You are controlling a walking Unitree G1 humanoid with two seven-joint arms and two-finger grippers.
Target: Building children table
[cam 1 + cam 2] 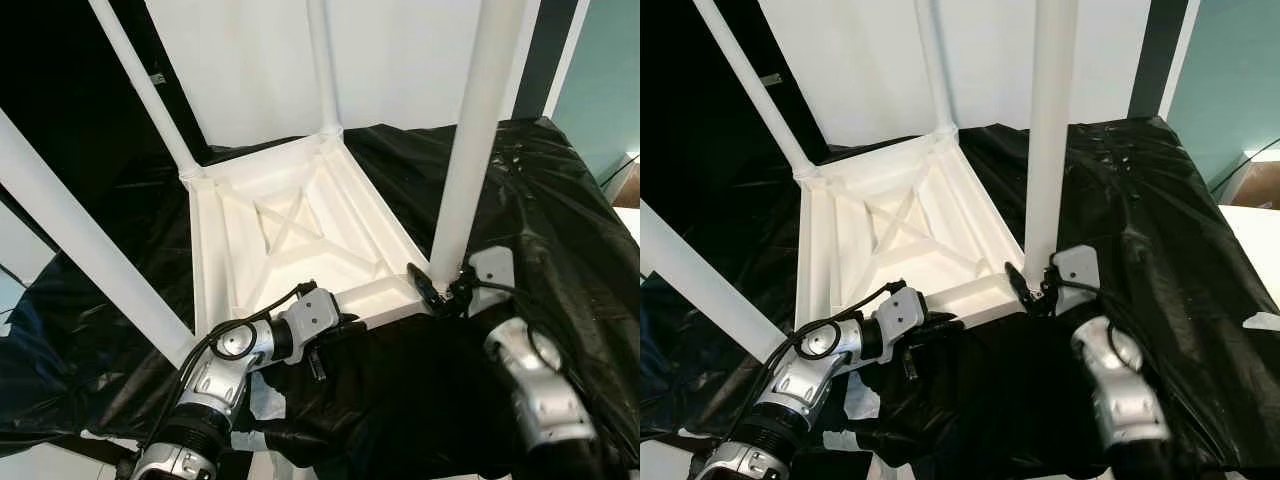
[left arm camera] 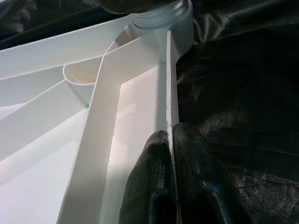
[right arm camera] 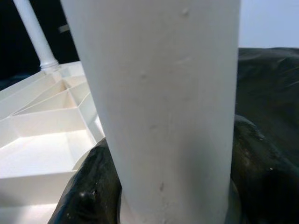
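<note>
White children's table [image 1: 300,235] upside down on black plastic sheeting [image 1: 540,200], ribbed underside facing up, four round white legs rising from the corners. Cross-shaped bracing visible at the middle of the underside.

Left gripper [image 1: 318,352] at the near edge of the tabletop, close to the middle of that edge. In the left wrist view, the two black fingers [image 2: 154,186] pinched together on the thin upright rim [image 2: 171,93] of the tabletop, one finger inside the rim, one outside against the sheeting. Left arm [image 1: 225,370] bent in from the lower left, cable looping over the wrist.

Right gripper [image 1: 440,290] at the near-right corner, at the base of the near-right leg [image 1: 475,130]. In the right wrist view, that leg [image 3: 163,102] standing upright between the two black fingers [image 3: 88,191], one on each side, both touching the leg just above its socket: clamped around the leg. Right arm [image 1: 535,385] reaching up from the lower right, over the sheeting.

Near-left leg [image 1: 80,240] slanting across the left of the head views, apart from both grippers. Far legs toward a white wall [image 1: 260,70].
</note>
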